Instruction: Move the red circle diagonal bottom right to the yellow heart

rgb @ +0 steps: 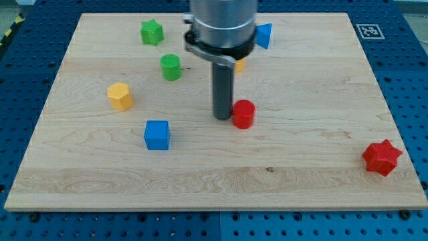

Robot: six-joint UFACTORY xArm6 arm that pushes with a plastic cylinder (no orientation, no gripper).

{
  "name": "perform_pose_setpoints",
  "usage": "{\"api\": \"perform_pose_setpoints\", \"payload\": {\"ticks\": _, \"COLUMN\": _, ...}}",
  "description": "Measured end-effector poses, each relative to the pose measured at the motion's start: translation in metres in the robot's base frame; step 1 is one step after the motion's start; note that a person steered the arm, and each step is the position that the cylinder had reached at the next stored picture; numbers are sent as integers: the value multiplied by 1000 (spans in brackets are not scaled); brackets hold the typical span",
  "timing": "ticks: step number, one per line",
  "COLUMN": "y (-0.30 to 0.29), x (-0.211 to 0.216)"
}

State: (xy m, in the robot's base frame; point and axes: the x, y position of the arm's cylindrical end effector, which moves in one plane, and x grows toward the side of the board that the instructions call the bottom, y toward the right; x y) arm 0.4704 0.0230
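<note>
Wooden board (pixel 301 174) on a blue perforated bench, and the job looks close to done but needs confirming. Red circle (pixel 243 114) sits near board centre, a bit toward 3 o'clock from the arm. The yellow heart (pixel 239 65) is mostly hidden behind the arm's collar; only a sliver of yellow shows at the collar's right edge, roughly 12 o'clock from the red circle, maybe a hair to 11. So I judge the circle already below the heart, but more straight down than diagonal; what's left is a nudge toward 3 o'clock to make it a proper 4–5 o'clock offset. My tip (pixel 222 118) is just beside the circle at its 9 o'clock, touching or nearly so, I can't tell which. That's the right side for a push toward 3. No jaws on this rig, just the rod, so nothing to open or close. Outward: blue cube (pixel 157 134) at 8 o'clock from the circle, yellow block (pixel 120 96) at 9–10, green cylinder-like block (pixel 171 67) and green star (pixel 152 31) at 10–11, blue triangle (pixel 265 35) at 12–1, red star (pixel 382 157) far out at 4.
</note>
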Motion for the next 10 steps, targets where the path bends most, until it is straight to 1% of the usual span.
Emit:
{"api": "perform_pose_setpoints", "payload": {"ticks": 1, "y": 16, "x": 7}}
{"api": "perform_pose_setpoints", "payload": {"ticks": 2, "y": 14, "x": 29}}
{"api": "perform_pose_setpoints", "payload": {"ticks": 4, "y": 33, "x": 26}}
{"api": "perform_pose_setpoints", "payload": {"ticks": 5, "y": 33, "x": 26}}
{"api": "perform_pose_setpoints", "payload": {"ticks": 7, "y": 63, "x": 26}}
{"api": "perform_pose_setpoints", "payload": {"ticks": 10, "y": 72, "x": 31}}
